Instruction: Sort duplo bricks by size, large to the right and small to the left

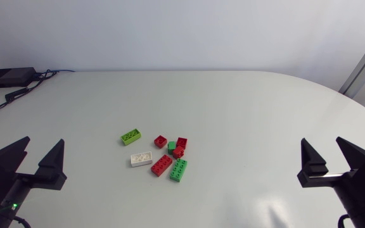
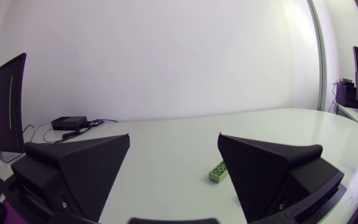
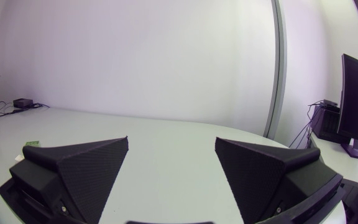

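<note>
Several bricks sit in a loose cluster near the middle of the table (image 1: 252, 107), roughly midway between the two arms and well apart from both. At the far left of the cluster lies a long lime brick (image 1: 130, 137), set a little apart from the others. Nearer than it is a long white brick (image 1: 142, 158), and just to the right of that a long red brick (image 1: 161, 165) lies beside a long dark green brick (image 1: 178, 170). Farther back, four small bricks bunch together: a red one (image 1: 160, 141), another red one (image 1: 181, 143), a small green one (image 1: 172, 146) between them, and a third red one (image 1: 179, 152) just nearer. The left gripper (image 1: 43, 147) rests at the near left edge, its fingers spread wide with nothing between them. The right gripper (image 1: 322, 144) rests at the near right edge, likewise spread wide and holding nothing. From the left wrist, the left gripper (image 2: 174, 140) looks across the table with the lime brick (image 2: 218, 171) lying ahead of it, close to its right finger. A black box (image 1: 8, 77) with cables sits at the far left corner of the table.
</note>
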### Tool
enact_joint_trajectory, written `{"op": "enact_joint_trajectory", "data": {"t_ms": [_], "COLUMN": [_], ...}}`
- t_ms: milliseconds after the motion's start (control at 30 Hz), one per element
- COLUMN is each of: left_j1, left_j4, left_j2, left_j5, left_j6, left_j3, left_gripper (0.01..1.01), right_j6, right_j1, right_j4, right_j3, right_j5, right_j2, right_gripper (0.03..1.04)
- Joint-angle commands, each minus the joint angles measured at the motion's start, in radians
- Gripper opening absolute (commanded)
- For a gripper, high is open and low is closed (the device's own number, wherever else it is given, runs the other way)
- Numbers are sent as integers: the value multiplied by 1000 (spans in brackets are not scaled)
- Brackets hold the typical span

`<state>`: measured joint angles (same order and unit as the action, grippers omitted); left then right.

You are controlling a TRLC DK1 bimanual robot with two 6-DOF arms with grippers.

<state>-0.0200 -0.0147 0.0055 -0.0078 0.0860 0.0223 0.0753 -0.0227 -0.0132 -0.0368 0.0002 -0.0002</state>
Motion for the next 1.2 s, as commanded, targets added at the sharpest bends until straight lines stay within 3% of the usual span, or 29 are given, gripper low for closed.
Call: {"op": "enact_joint_trajectory", "data": {"t_ms": [0, 367, 533, 667, 800, 1000, 1100, 1167], "left_j1": [2, 3, 9, 6, 8, -15, -44, -40], "left_j4": [7, 5, -4, -4, -47, -301, -375, -410], "left_j2": [-16, -16, 31, 277, 545, 890, 998, 1028], "left_j5": [-3, -3, -3, -3, -3, -3, 6, 91], "left_j6": [9, 9, 11, 18, 54, 195, 324, 411], "left_j3": [-21, -21, 38, 191, 372, 668, 722, 728], "left_gripper": [984, 982, 982, 982, 984, 985, 985, 985], "right_j6": [-12, -17, -28, -28, -28, -28, -3, -3], "right_j1": [-13, -28, -39, -40, -40, -39, -31, -43], "right_j4": [18, 19, 48, 50, 128, 340, 476, 489], "right_j3": [38, 37, -34, -120, -279, -557, -681, -704], "right_j5": [-8, 0, 15, 18, 24, 26, 6, -39], "right_j2": [-4, -6, 25, 147, 367, 661, 784, 829], "right_gripper": [1005, 1005, 1007, 1005, 1005, 1005, 1005, 1005]}}
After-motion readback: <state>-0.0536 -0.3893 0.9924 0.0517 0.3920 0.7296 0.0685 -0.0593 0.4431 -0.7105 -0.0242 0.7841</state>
